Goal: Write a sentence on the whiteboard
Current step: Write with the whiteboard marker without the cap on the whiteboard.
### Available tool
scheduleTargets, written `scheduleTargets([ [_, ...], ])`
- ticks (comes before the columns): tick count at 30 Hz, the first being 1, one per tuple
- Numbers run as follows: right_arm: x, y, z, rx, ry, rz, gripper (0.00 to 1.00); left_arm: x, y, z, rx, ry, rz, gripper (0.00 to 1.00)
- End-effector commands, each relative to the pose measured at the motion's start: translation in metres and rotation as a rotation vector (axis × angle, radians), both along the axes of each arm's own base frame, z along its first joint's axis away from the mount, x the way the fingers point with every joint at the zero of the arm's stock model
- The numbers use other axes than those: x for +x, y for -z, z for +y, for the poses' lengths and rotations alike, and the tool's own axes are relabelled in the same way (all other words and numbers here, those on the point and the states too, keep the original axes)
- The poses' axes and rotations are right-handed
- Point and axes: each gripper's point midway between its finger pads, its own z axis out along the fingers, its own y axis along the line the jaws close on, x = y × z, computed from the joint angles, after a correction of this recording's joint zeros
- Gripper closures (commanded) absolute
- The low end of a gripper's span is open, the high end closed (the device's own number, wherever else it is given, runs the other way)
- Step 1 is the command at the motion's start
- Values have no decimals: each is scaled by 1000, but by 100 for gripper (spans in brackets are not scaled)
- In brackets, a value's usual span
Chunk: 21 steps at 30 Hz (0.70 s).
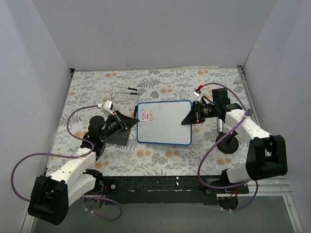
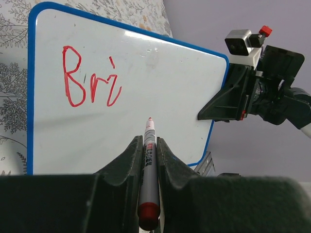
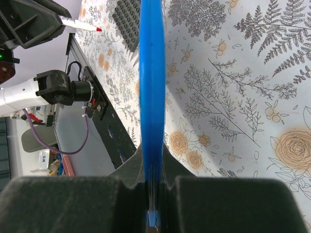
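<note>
The whiteboard (image 1: 165, 124) is held up above mid-table, white with a blue rim; it also shows in the left wrist view (image 2: 146, 92). The sentence (image 1: 147, 115) is red lettering reading "Bri" near the board's upper left corner, clear in the left wrist view (image 2: 90, 80). My left gripper (image 1: 130, 122) is shut on a red marker (image 2: 148, 170) at the board's left edge, its tip just above the white surface. My right gripper (image 1: 187, 119) is shut on the board's right rim, seen edge-on as a blue strip (image 3: 151, 87).
A dark grey studded plate (image 1: 119, 138) lies under the left gripper, also in the right wrist view (image 3: 127, 22). A clear box (image 1: 125, 94) with two black-capped markers (image 1: 132, 89) sits behind the board. A black round stand (image 1: 227, 143) is at the right. White walls enclose the table.
</note>
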Motion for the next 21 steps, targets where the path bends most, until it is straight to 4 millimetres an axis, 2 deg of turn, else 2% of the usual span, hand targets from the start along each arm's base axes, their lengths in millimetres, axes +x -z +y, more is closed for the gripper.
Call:
scheduleTargets([
  [1,5,-8,-2,-1,-8,-95,99,-4,-1,3,-13,-5,-15,100],
  [14,3,-7,-1,9,-18,-94,99,-16,2,2,-87,9,-31,100],
  [21,3,-6,-1,15,-20,-87,99,-14,-1,-2,-101,28,-36,100],
])
